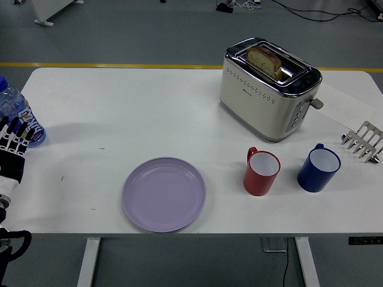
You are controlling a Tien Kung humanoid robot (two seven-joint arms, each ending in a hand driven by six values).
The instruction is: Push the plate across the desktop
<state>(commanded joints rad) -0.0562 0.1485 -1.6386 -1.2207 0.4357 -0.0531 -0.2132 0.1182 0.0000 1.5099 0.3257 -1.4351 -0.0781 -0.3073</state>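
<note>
A lilac plate (164,194) lies on the white table (137,113) near its front edge, left of centre. My left hand (13,143) is at the picture's left edge, over the table's left end and well left of the plate. Its fingers point away from me, spread and holding nothing. The right arm is out of view.
A water bottle (17,113) stands just behind my left hand. A cream toaster (266,89) with bread in it stands at the back right. A red mug (261,172) and a blue mug (319,168) stand right of the plate. A metal rack (362,141) is at the right edge.
</note>
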